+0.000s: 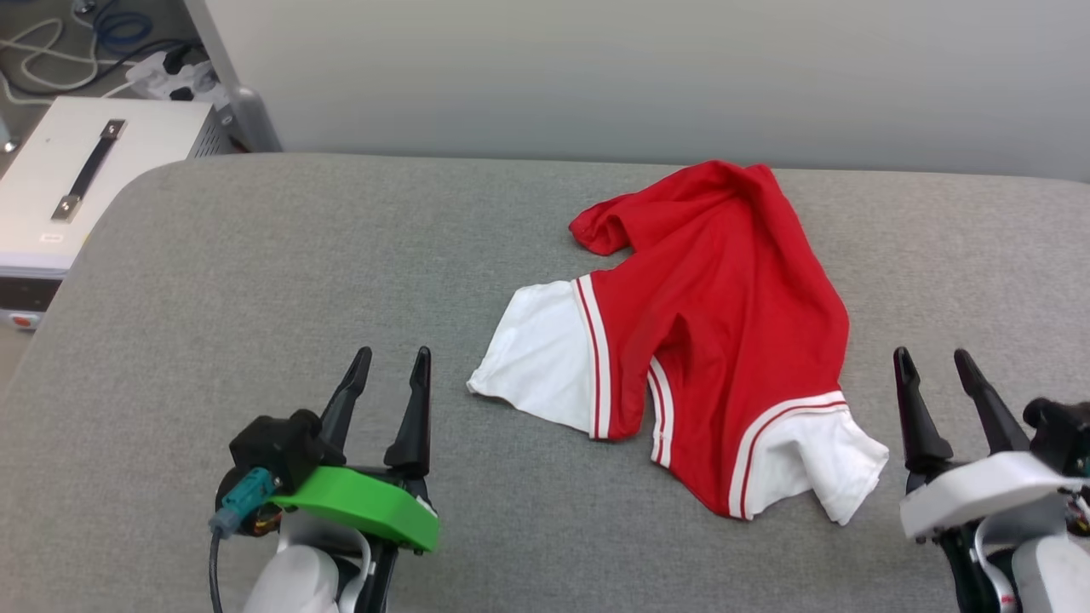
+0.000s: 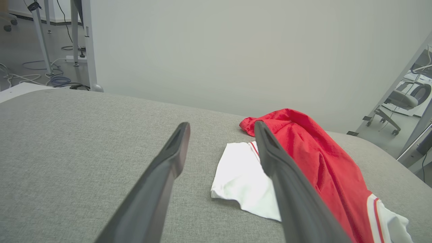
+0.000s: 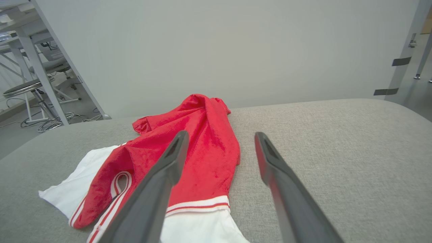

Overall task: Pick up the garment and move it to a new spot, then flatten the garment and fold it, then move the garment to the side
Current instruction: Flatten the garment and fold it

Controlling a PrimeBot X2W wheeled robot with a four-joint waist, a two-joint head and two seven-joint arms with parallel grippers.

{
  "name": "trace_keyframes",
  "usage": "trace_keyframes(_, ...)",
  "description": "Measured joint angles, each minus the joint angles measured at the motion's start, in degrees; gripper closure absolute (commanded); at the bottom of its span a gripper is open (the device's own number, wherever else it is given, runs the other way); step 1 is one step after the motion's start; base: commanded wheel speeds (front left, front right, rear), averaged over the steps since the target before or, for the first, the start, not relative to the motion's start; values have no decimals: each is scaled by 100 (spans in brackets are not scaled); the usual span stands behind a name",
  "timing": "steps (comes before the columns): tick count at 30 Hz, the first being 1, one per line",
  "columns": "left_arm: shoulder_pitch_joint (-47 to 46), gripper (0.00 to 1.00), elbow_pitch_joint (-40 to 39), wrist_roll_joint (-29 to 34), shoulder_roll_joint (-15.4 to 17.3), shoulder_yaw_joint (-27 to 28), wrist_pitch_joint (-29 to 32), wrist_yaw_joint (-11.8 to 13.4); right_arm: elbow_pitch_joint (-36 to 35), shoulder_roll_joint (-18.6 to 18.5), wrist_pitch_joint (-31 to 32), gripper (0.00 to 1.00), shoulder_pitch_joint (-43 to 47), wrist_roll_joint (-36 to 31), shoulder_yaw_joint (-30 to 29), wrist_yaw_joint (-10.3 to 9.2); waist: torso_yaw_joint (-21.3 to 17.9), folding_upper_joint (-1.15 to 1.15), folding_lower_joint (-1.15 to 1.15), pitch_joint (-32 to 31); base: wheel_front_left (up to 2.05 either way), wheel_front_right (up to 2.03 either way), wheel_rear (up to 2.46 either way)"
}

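We are holding our left tool [image 1: 393, 353] and right tool [image 1: 932, 355] wide open and empty, fingers pointing forward, flanking the crumpled garment [image 1: 724, 298] lying on the grey counter [image 1: 255, 281].

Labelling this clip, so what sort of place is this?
Likely a lab or workshop: loose cables and a power strip on the floor, a wheeled office chair, a grey padded table holding the garment.

The garment [image 1: 724, 289], a red jersey tee with white short sleeves and red-white striped trim, lies crumpled and bunched on the grey fabric worktop [image 1: 255, 281], right of centre, both sleeves splayed toward the near edge.
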Motion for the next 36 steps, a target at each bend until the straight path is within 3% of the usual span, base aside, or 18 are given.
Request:
trace_keyframes(6,213,0,10,166,-70,-13,1,-33,-877,565,288,0,704,-314,-377,0,-133,0,0,-95,0,0,0)
trace_keyframes(13,231,0,325,179,2,-244,30,-44,-1378,738,573,0,886,-432,-410,0,-273,0,0,-28,0,0,0)
trace_keyframes(17,-137,0,581,118,133,-370,757,-35,-1614,748,699,0,892,-511,-446,0,-372,0,0,88,0,0,0)
trace_keyframes(26,-1193,0,1071,87,436,-397,2918,479,-1848,809,769,0,889,-623,-400,0,-671,0,0,464,0,0,0)
trace_keyframes(36,-1617,0,1645,242,632,-424,3510,795,-1794,917,714,0,842,-662,-276,0,-1035,0,0,894,0,0,0)
